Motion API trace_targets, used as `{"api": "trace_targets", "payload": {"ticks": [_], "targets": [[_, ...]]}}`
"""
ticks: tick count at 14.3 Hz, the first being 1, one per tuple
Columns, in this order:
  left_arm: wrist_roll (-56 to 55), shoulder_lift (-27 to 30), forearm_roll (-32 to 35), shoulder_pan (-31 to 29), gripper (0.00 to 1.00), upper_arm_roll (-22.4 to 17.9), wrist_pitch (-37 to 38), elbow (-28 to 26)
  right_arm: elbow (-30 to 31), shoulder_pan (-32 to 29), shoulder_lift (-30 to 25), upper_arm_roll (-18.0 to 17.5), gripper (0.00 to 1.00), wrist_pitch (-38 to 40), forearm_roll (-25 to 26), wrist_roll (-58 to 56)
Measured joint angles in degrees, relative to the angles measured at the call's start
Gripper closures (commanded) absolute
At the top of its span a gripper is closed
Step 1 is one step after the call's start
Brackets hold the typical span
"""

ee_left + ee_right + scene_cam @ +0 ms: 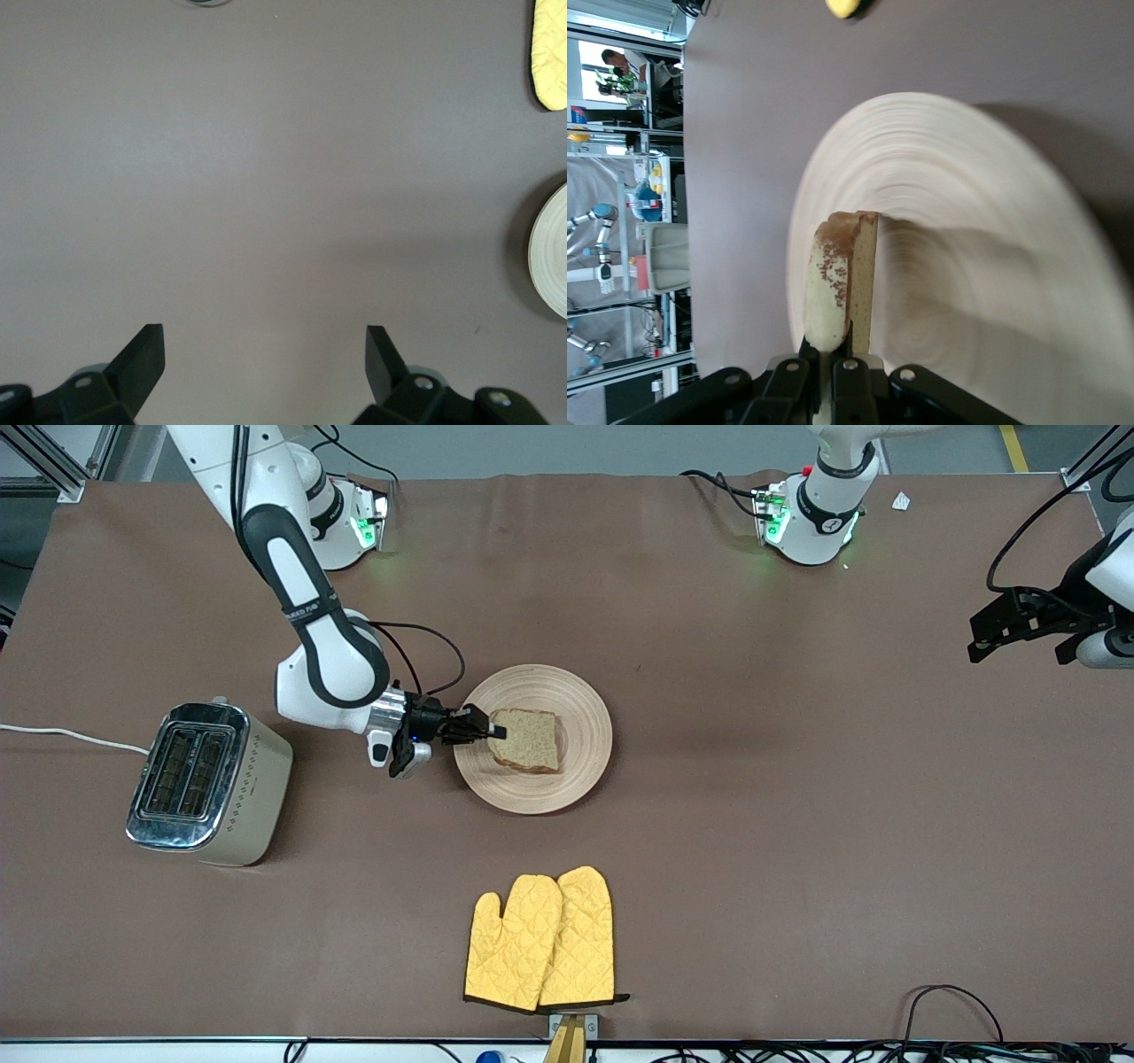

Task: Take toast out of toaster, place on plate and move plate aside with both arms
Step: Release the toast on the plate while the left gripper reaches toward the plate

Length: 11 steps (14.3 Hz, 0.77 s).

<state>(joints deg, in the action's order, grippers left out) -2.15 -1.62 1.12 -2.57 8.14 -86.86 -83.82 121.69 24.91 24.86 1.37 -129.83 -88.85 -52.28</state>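
The toast point(529, 741) is a speckled light-brown slice with a darker crust. My right gripper point(492, 731) is shut on one edge of it and holds it low over the round pale wooden plate point(567, 691). In the right wrist view the toast point(850, 266) shows edge-on between the shut fingers of the gripper point(850, 341), with the plate point(966, 221) under it. I cannot tell whether the toast touches the plate. My left gripper point(979, 642) waits open and empty above the table at the left arm's end. Its wrist view shows the gripper point(266, 341) over bare table, with the plate's rim point(554, 252) at the frame's edge.
A silver two-slot toaster point(208, 784) with a white cord stands toward the right arm's end. A pair of yellow oven mitts point(540, 943) lies nearer to the front camera than the plate. One mitt also shows in the left wrist view point(551, 53). A brown cloth covers the table point(797, 824).
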Motion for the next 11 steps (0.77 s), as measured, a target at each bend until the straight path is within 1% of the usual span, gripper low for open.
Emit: {"api": "trace_targets", "payload": {"ticks": [1, 2, 3, 4, 6, 7, 8, 10, 11], "targets": [[0.1, -0.4, -0.1, 0.1, 0.00, 0.0, 0.0, 0.0, 0.4, -0.5, 0.5, 0.1, 0.99, 0.1, 0.0, -1.0], [0.2, -0.8, -0.3, 0.2, 0.00, 0.2, 0.0, 0.0, 0.8, -0.9, 0.8, 0.1, 0.91, 0.2, 0.0, -1.4], [0.2, -1.4, -1.1, 0.4, 0.00, 0.5, 0.0, -0.1, 1.1, -1.0, 1.0, 0.1, 0.80, 0.2, 0.0, -1.6], [0.2, -2.0, -2.7, 0.7, 0.00, 0.8, 0.1, -0.1, 1.3, -1.0, 1.0, 0.1, 0.54, 0.1, 0.0, -2.0], [0.2, -3.5, -7.7, 1.4, 0.00, 0.9, 0.1, -0.5, 1.6, -1.0, 1.0, 0.1, 0.28, -0.9, 0.0, -3.5], [0.2, -4.2, -10.6, 1.5, 0.00, 1.0, 0.1, -0.9, 1.8, -1.0, 1.0, 0.1, 0.22, -1.4, 0.0, -4.2], [0.2, -5.1, -13.6, 1.6, 0.00, 1.0, 0.1, -1.4, 2.1, -1.1, 1.0, 0.1, 0.11, -1.7, 0.0, -4.6], [0.2, -6.9, -19.5, 1.5, 0.00, 1.0, -0.3, -2.6, 2.4, -1.1, 1.0, 0.2, 0.04, -1.9, 0.0, -4.7], [0.2, -7.8, -21.5, 1.4, 0.00, 1.0, -1.1, -3.5, 2.4, -1.1, 1.0, 0.2, 0.03, -1.9, 0.0, -4.7]]}}
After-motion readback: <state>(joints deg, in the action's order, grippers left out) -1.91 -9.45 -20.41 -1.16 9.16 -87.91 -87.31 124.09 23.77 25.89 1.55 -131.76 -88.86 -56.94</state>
